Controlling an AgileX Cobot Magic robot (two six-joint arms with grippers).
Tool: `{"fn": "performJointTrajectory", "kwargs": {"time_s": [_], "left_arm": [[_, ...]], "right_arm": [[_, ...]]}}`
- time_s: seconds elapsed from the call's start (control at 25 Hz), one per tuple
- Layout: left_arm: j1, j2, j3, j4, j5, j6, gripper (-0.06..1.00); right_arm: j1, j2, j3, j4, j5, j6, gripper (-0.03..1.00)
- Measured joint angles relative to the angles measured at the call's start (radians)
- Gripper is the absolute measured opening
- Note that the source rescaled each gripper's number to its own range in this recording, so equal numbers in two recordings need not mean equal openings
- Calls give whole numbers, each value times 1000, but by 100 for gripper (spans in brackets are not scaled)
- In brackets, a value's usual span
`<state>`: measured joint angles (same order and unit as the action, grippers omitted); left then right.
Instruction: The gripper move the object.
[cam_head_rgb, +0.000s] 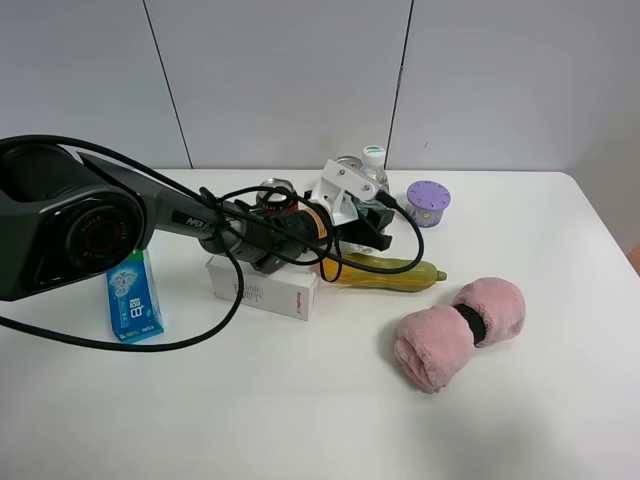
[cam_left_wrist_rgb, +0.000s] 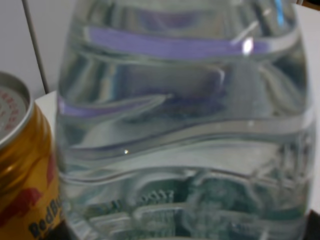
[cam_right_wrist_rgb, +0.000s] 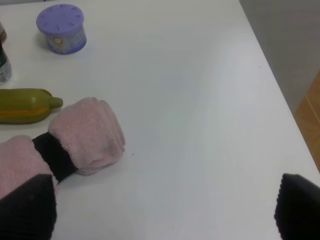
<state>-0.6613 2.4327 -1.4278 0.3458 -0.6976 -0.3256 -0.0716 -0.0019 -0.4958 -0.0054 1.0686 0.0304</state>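
The clear water bottle (cam_head_rgb: 373, 172) with a white cap stands at the back of the table, behind the left arm's white housing. In the left wrist view the bottle (cam_left_wrist_rgb: 185, 130) fills nearly the whole frame, very close. My left gripper (cam_head_rgb: 374, 222) reaches across to it and its jaws sit either side of the bottle's lower part. Only dark slivers of the fingers show, so I cannot tell whether they press on it. My right gripper (cam_right_wrist_rgb: 162, 215) is open and empty above the table's right part; it is out of the exterior high view.
A gold-orange can (cam_left_wrist_rgb: 22, 175) stands right beside the bottle. A red can (cam_head_rgb: 278, 200) is by the arm. A purple-lidded tub (cam_head_rgb: 428, 203) is right of the bottle. A yellow-green oblong (cam_head_rgb: 392, 271), a pink rolled towel (cam_head_rgb: 460, 328), a white box (cam_head_rgb: 262, 288) and a blue packet (cam_head_rgb: 133, 298) lie nearer the front.
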Motion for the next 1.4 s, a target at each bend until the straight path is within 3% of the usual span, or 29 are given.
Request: {"fn": "performJointTrajectory", "kwargs": {"time_s": [0.16,0.2,0.24,0.32,0.44,0.96,1.12,1.4], "left_arm": [[0,0,0,9,0,1,6],[0,0,0,11,0,1,11],[0,0,0,11,-3,1,22],[0,-1,-8,11,-29,-1,55],[0,-5,-12,11,-47,-9,73],[0,-59,-12,15,-12,-86,76],[0,-170,-12,16,74,-111,76],[0,-409,-12,13,310,-134,76]], "right_arm": [[0,0,0,0,0,0,100],[0,0,0,0,0,0,100],[0,0,0,0,0,0,100],[0,0,0,0,0,0,100],[0,0,0,0,0,0,100],[0,0,0,0,0,0,100],[0,0,0,0,0,0,100],[0,0,0,0,0,0,100]]}}
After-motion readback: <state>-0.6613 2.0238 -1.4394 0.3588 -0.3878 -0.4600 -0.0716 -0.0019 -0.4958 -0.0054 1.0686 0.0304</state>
